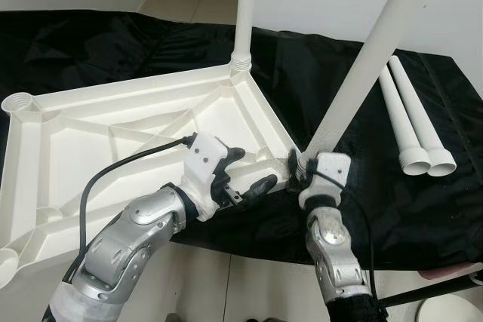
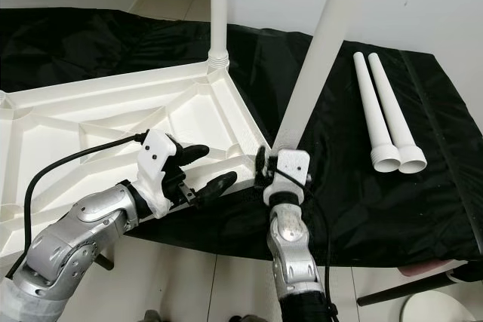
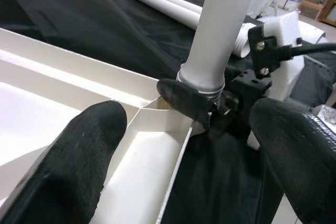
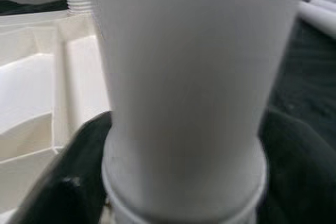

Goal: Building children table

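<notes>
Left eye view shows the white tabletop (image 1: pixel 136 130) lying upside down on the black cloth (image 1: pixel 362 209), one leg (image 1: pixel 245 13) already upright in its far corner, two spare legs (image 1: pixel 411 122) side by side on the robot's right, and the right gripper (image 1: pixel 296 165) clamped on the foot of a tilted leg (image 1: pixel 362 65) at the near corner, so fitting the second leg looks like the step in hand. Left wrist view has the left gripper (image 3: pixel 184 145) with its jaws apart over the tabletop's corner rim, just beside that leg's threaded end, while right wrist view shows the pale shaft gripped between dark fingers (image 4: pixel 79 166); the next move probably calls for righting the leg and seating it in the corner socket.
</notes>
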Tool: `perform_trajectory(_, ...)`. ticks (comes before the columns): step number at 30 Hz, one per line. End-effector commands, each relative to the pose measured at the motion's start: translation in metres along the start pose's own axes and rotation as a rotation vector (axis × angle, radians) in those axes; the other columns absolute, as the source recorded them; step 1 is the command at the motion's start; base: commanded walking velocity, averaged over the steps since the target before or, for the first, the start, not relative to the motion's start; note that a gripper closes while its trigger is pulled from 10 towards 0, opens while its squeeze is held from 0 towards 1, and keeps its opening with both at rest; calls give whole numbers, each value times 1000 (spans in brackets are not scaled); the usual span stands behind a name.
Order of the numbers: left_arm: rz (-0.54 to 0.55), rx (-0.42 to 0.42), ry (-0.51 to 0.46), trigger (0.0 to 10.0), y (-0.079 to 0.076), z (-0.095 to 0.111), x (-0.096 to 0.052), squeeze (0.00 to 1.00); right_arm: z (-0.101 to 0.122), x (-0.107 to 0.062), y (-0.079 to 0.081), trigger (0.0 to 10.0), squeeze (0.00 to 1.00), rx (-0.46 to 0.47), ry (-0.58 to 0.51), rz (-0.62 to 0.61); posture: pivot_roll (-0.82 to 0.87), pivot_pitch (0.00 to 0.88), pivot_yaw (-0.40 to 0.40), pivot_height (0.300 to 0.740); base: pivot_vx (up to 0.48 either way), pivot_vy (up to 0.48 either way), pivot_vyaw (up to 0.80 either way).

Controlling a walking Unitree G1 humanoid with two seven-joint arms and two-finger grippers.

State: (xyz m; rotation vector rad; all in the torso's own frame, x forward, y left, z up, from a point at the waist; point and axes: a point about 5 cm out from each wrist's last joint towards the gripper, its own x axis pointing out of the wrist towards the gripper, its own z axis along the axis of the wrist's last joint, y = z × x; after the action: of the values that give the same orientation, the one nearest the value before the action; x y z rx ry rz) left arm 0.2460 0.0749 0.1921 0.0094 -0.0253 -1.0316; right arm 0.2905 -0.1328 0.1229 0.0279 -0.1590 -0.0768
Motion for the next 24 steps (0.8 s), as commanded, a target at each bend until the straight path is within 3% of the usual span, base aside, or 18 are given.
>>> perform_trajectory(1, -14, 12, 3, 10000, 0, 0, 0, 0, -3, -1, -7, 10000, 635, 3, 9, 30, 63, 90, -42, 740, 0, 0, 0)
perform_trajectory(2, -14, 10, 1, 10000, -1, 0, 1, 0, 0, 2, -12, 10000, 0, -3, -9, 71, 61, 89, -41, 740, 0, 0, 0)
perform_trajectory(5, -14, 9, 0, 10000, -1, 0, 1, 0, 3, 5, -18, 10000, 0, -8, -21, 110, 59, 89, -42, 740, 0, 0, 0)
perform_trajectory(6, -16, 11, 0, 10000, -1, 0, 2, 0, 8, 11, -28, 10000, 0, -38, -40, 166, 59, 89, -42, 740, 0, 0, 0)
perform_trajectory(11, -17, 11, -1, 10000, 0, 0, 2, 0, 10, 13, -31, 10000, 0, -30, -44, 195, 59, 89, -42, 740, 0, 0, 0)
perform_trajectory(12, -21, 13, 0, 10000, 0, 1, 2, 0, 18, 21, -35, 10000, 0, -46, -68, 308, 59, 89, -42, 740, 0, 0, 0)
perform_trajectory(15, -23, 15, 0, 10000, 0, 1, 2, 0, 21, 23, -36, 10000, 0, -55, -77, 350, 59, 89, -42, 740, 0, 0, 0)
perform_trajectory(17, -24, 18, -2, 10000, 1, 2, 3, 0, 30, 31, -36, 10000, 0, -49, -102, 448, 53, 76, -36, 740, 0, 0, 0)
perform_trajectory(19, -24, 18, -2, 10000, 1, 2, 3, 0, 30, 31, -36, 10000, 0, -49, -102, 448, 53, 76, -36, 740, 0, 0, 0)
perform_trajectory(20, -24, 20, -3, 10000, 2, 2, 4, 0, 35, 34, -36, 0, 0, -38, -113, 483, 53, 76, -36, 740, 0, 0, 0)
perform_trajectory(24, -27, 29, -9, 10000, 2, 3, 5, 0, 43, 43, -38, 0, 0, -39, -131, 551, 56, 72, -42, 740, 0, 0, 0)
